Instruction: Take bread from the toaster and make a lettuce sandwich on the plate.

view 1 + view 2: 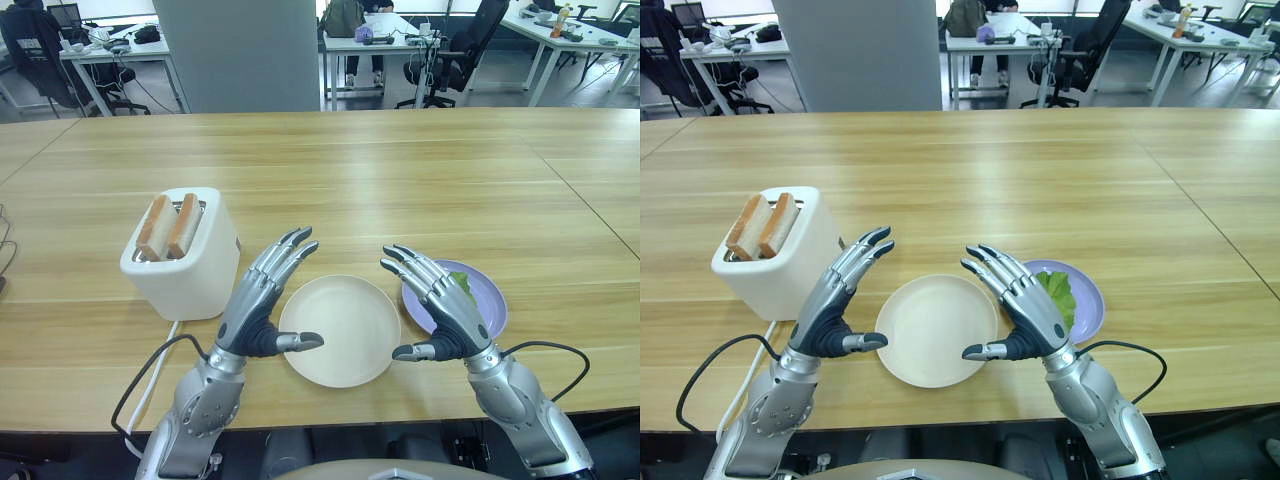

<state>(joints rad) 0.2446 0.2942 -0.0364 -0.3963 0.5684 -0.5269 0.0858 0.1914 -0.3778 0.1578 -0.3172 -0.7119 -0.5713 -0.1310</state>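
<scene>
Hovering over the tabletop (pixel 400 170), both hands were spread open and held nothing: the left hand (pixel 262 300) between the toaster (pixel 190 280) and the plate (pixel 345 335), the right hand (pixel 443 308) near the lettuce (pixel 1060 293). Two bread slices (pixel 168 226) stood in the toaster slots. I judged the toaster could tip or slide if a slice was pulled sideways, and soft bread could break under too strong fingers.

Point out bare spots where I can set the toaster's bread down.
The cream plate is bare, between the left hand and right hand. The table beyond both plates is open. Crowded: the purple plate holds lettuce; the toaster sits by the left hand.
</scene>
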